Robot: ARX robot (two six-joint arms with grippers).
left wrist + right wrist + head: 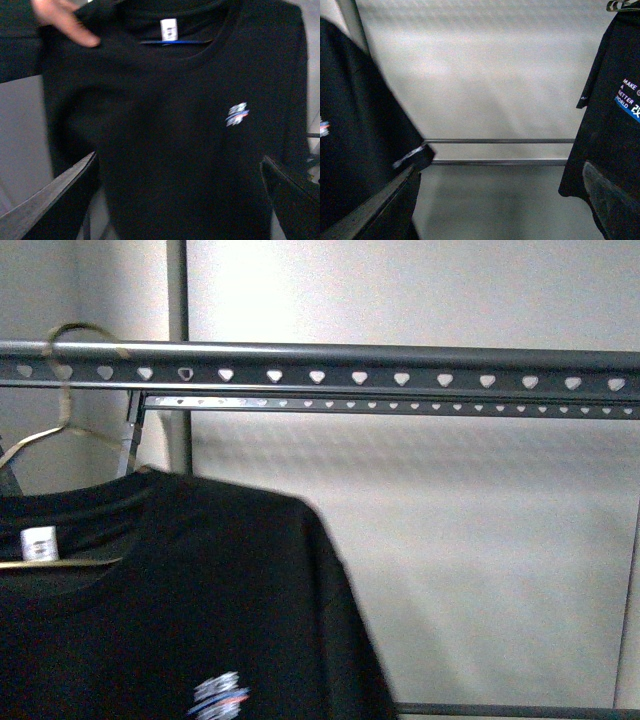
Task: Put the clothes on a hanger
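The black T-shirt (180,600) hangs on a wire hanger (62,390) in front of the grey rack's top rail (400,368), at the left of the front view. Its white neck label (40,543) and chest print (218,697) show. In the left wrist view the T-shirt (170,140) fills the frame, with the label (169,30) and print (236,114). My left gripper (182,200) is open, its fingers either side of the shirt's body, not closed on it. My right gripper (502,200) is open and empty, with the shirt's sleeve (360,130) beside it.
A person's hand (62,20) holds the shirt's shoulder. A second black shirt with white and blue lettering (612,110) hangs on the other side of my right gripper. Lower rack bars (500,150) cross in front of a pale wall (450,540). A second punched rail (400,405) runs behind the top one.
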